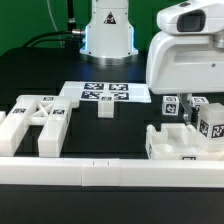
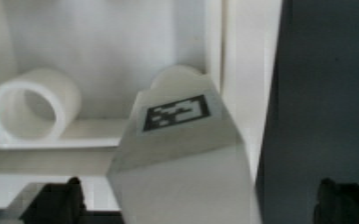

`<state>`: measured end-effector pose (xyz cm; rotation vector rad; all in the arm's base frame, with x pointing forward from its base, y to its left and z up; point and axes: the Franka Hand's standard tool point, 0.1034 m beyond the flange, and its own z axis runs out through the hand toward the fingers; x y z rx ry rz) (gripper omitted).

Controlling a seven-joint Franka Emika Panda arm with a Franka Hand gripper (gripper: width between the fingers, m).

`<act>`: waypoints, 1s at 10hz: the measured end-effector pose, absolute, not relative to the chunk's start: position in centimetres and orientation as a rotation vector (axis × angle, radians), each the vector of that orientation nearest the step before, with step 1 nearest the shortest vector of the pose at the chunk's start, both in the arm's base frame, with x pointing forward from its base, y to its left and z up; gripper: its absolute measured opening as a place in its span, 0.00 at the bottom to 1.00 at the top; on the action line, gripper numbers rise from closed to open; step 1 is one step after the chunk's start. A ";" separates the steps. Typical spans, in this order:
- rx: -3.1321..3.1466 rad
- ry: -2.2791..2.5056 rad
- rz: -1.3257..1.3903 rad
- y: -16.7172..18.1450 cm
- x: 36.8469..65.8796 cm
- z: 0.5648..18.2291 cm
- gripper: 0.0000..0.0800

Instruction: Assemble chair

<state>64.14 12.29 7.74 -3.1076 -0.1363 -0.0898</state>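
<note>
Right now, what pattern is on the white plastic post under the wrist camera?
A black-and-white square tag on the white plastic post; wrist view shows it best.

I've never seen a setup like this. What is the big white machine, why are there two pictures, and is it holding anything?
The white machine is a robot arm putting a chair together from loose white plastic parts. One picture comes from a camera standing off the arm; the other from a camera on its wrist, looking down past its pincer. On the black table lie tagged chair parts: a frame, a small post and more parts under the arm. The flat white marker board only helps the cameras. The pincer is open, above a tagged part; it holds nothing.
</note>
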 end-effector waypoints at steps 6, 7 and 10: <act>-3.088 -0.419 -0.095 11.5 64.2 7.6 0.50; -3.089 -0.400 -0.094 11.5 64.2 7.6 0.36; -3.096 -0.300 -0.092 11.6 64.2 7.5 0.36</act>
